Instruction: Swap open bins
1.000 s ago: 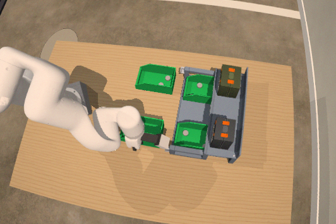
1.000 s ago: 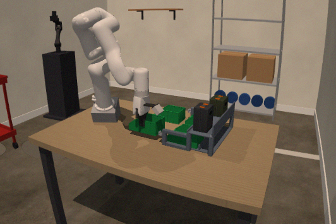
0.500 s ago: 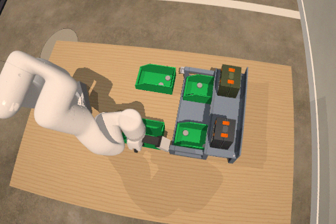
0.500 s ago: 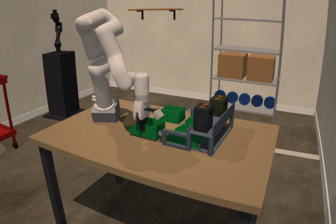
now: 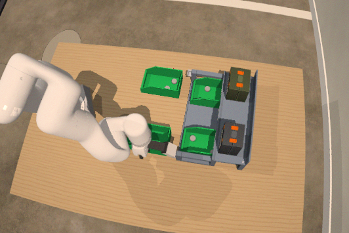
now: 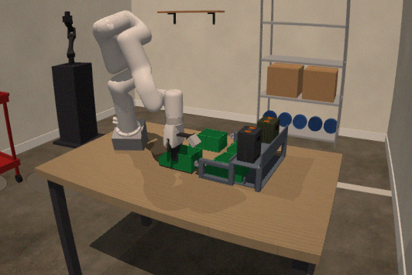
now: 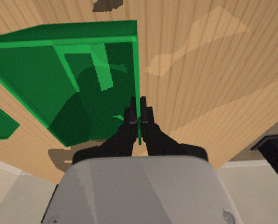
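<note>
My gripper [image 6: 173,157] [image 7: 138,105] is shut on a side wall of the empty green bin [image 5: 159,132] [image 6: 190,163] [image 7: 30,67]. This bin is in front of the shelf, over or on the table; whether its base touches the table top, I cannot tell. The arm hides part of it in the top view. The other open green bin [image 5: 154,81] [image 6: 211,142], with small grey parts inside, stands on the table. The grey shelf [image 5: 203,117] [image 6: 258,179] has a vacant middle place between two green bins [image 5: 214,102] [image 5: 205,142], each showing a part inside.
An olive case [image 5: 235,92] [image 6: 268,132] and a dark case [image 5: 231,147] [image 6: 248,148] stand on the shelf's rear board. A low front lip and raised side rails edge the shelf. The bin with parts is beyond the held bin, near the shelf's front.
</note>
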Controlling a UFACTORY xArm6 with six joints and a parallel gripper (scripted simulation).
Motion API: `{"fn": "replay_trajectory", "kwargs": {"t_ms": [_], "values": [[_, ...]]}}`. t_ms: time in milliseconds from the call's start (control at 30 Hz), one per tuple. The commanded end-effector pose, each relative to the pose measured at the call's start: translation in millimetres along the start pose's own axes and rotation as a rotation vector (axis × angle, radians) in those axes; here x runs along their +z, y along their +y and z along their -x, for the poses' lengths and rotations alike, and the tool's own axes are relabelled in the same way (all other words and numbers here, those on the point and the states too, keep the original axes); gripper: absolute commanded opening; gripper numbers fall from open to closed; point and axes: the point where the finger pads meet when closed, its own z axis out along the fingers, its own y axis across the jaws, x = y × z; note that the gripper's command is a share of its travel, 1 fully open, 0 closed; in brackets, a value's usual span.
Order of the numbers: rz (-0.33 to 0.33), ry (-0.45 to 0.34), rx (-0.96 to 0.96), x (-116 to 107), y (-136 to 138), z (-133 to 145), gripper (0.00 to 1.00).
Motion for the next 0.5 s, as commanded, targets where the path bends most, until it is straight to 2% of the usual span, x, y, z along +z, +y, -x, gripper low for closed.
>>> {"fn": "replay_trajectory", "kwargs": {"t_ms": [0, 467], "values": [[0.000, 0.003, 0.000, -0.6, 0.2, -1.2, 0.00], [0.000, 0.003, 0.000, 5.7, 0.1, -1.1, 0.00]]}}
